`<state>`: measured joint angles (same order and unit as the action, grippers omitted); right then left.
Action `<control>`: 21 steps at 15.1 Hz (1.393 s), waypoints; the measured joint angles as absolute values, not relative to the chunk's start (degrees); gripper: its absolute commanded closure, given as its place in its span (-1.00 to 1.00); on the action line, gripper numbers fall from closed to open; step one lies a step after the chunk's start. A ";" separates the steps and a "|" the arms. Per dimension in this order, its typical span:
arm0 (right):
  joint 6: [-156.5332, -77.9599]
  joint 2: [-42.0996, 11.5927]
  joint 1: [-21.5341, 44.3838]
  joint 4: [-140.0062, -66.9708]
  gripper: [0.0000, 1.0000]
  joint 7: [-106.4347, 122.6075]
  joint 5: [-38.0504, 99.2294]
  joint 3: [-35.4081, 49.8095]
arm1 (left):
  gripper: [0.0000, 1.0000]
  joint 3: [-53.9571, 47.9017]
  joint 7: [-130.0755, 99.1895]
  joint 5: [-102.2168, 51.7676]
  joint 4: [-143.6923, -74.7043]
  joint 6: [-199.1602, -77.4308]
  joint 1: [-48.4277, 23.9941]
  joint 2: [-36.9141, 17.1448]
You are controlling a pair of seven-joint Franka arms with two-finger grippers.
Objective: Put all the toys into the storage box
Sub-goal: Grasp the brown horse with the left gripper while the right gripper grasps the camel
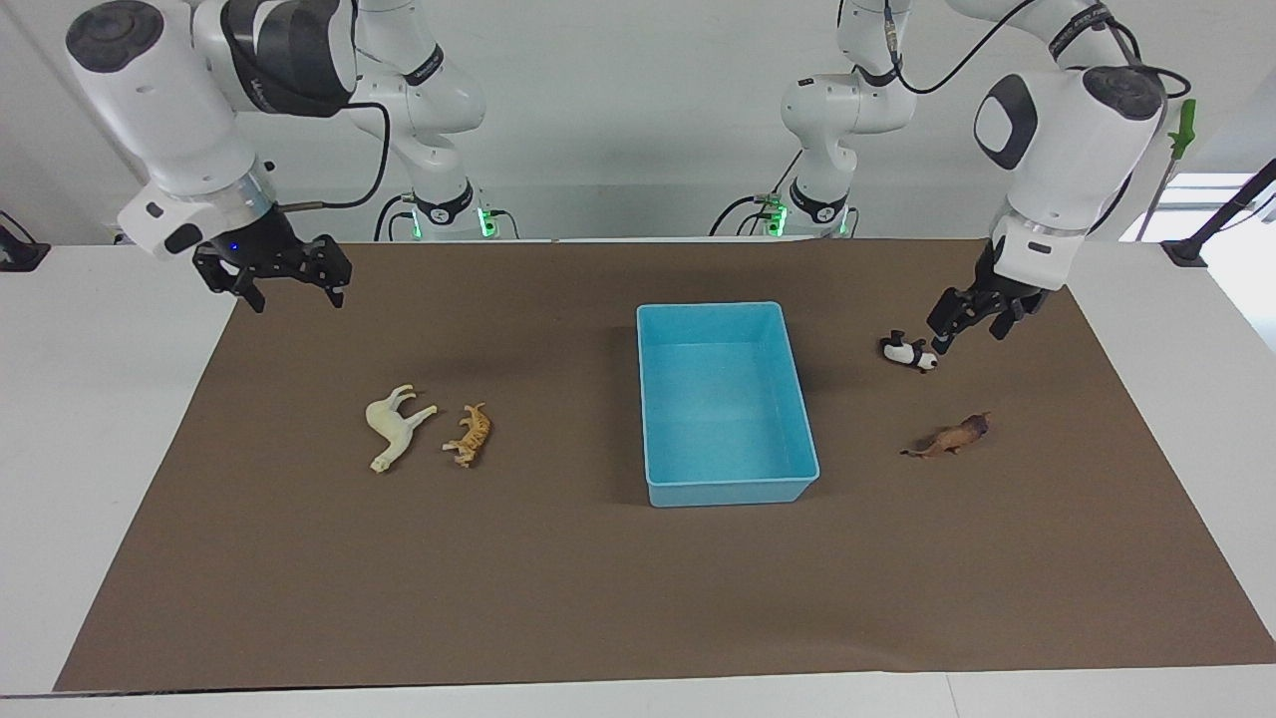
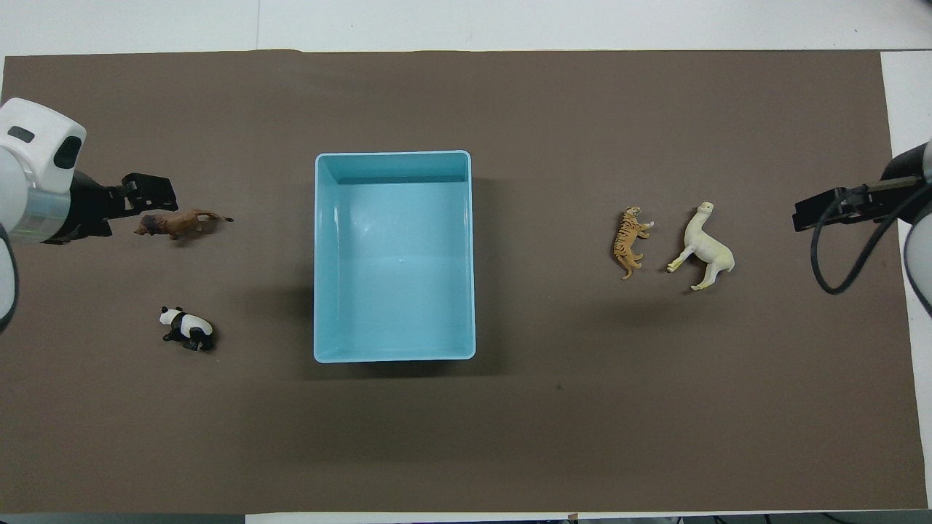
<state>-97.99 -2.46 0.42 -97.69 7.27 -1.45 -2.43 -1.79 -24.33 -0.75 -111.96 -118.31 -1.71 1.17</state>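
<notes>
The light-blue storage box (image 1: 728, 491) stands empty in the middle of the brown mat and also shows in the overhead view (image 2: 393, 276). The cream-white horse (image 1: 397, 424) (image 2: 705, 247) and the orange tiger (image 1: 471, 435) (image 2: 630, 233) lie side by side toward the right arm's end. The panda (image 1: 907, 352) (image 2: 187, 329) and the brown lion (image 1: 952, 437) (image 2: 178, 222) lie toward the left arm's end. My left gripper (image 1: 965, 327) (image 2: 149, 193) is open and empty, up in the air over the mat close to the panda and the lion. My right gripper (image 1: 289, 281) (image 2: 823, 207) is open and empty over the mat's edge.
The brown mat (image 1: 598, 598) covers most of the white table (image 1: 90, 399). Nothing else lies on it.
</notes>
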 measured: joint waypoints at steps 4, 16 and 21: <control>-109.97 -9.20 0.70 -102.71 -1.00 12.02 -1.45 -2.31 | -1.00 -1.90 -48.09 -0.75 -114.26 -124.28 -1.76 -2.71; -131.39 -8.86 1.75 -122.91 -1.00 38.52 -1.36 -2.27 | -1.00 -1.54 -85.04 -0.74 -116.98 -140.00 1.46 -13.00; -137.70 -8.71 2.16 -127.61 -1.00 36.47 -1.34 -2.25 | -1.00 -1.55 -86.53 -0.74 -117.10 -142.81 1.74 -15.79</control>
<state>-137.70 -8.71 2.16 -127.61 36.47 -1.34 -2.25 -1.55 -86.53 -0.74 -117.10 -142.81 1.74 -15.79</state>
